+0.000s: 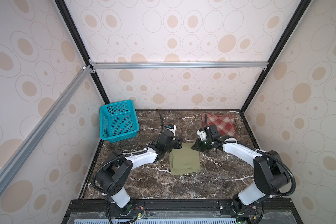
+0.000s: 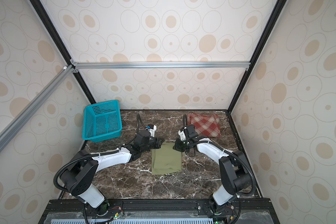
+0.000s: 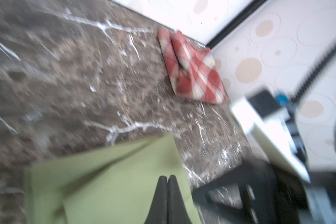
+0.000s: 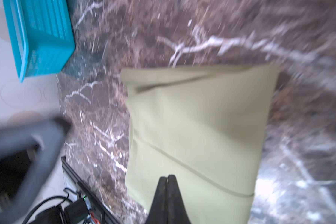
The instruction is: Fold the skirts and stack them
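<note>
Back-left, teal basket (image 1: 119,135); back-right, plaid skirt (image 1: 221,123)

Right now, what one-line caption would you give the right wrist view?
Right gripper, jaws shut, over the folded green skirt, teal basket beyond.

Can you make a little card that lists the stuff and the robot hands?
green skirt: folded, middle of the table
plaid skirt: folded, far right corner, apart from green
basket: teal, far left corner
left gripper: shut, at green skirt's far left corner
right gripper: shut, at its far right corner
stacked: not yet
</note>
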You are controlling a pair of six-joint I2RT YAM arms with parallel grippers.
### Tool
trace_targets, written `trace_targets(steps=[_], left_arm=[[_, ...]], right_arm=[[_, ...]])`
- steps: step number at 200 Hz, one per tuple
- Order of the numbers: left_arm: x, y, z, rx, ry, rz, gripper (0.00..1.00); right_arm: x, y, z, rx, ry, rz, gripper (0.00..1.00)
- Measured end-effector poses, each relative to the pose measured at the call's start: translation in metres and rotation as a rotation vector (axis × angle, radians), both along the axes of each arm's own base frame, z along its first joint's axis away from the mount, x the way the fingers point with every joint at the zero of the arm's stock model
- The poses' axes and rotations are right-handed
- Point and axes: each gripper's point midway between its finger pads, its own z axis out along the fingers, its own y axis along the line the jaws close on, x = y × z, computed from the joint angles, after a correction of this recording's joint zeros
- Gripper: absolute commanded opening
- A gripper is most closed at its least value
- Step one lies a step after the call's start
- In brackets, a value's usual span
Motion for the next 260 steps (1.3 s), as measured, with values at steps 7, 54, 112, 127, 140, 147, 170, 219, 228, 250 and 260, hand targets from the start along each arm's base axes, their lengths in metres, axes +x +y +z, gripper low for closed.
trace_targets(steps=[7, 54, 112, 127, 140, 147, 170, 219, 228, 250, 260], left_arm=[[-0.012, -0.004, -0.010, 0.005, 0.027, -0.017, 0.00], [-0.074, -0.021, -0.077, 0.059, 0.208, -0.094, 0.00], [-0.085, -0.020, -0.106, 0.067, 0.296, -0.083, 0.00], [-0.085, -0.018, -0.108, 0.077, 0.301, -0.080, 0.00], [-0.083, -0.016, -0.109, 0.094, 0.302, -0.072, 0.00], [-0.081, -0.013, -0.109, 0.103, 0.300, -0.066, 0.00], [-0.075, -0.001, -0.109, 0.136, 0.297, -0.044, 0.00], [-0.034, 0.043, -0.108, 0.222, 0.255, 0.053, 0.00], [-0.028, 0.050, -0.109, 0.245, 0.246, 0.063, 0.00], [-0.013, 0.062, -0.108, 0.289, 0.222, 0.081, 0.00], [-0.006, 0.066, -0.107, 0.305, 0.205, 0.088, 0.00]], right_arm=[[0.006, -0.002, -0.004, -0.008, 0.003, -0.002, 0.00], [0.026, -0.002, -0.045, -0.069, 0.053, 0.033, 0.00], [0.032, -0.012, -0.069, -0.109, 0.079, 0.014, 0.00], [0.035, -0.018, -0.072, -0.107, 0.073, -0.002, 0.00], [0.034, -0.021, -0.075, -0.100, 0.075, -0.012, 0.00], [0.035, -0.022, -0.074, -0.093, 0.070, -0.016, 0.00], [0.029, -0.025, -0.075, -0.083, 0.051, -0.034, 0.00], [-0.009, -0.030, -0.076, -0.064, 0.062, -0.075, 0.00], [-0.016, -0.027, -0.076, -0.067, 0.062, -0.075, 0.00], [-0.039, -0.010, -0.076, -0.072, 0.069, -0.050, 0.00], [-0.049, 0.001, -0.074, -0.068, 0.076, -0.031, 0.00]])
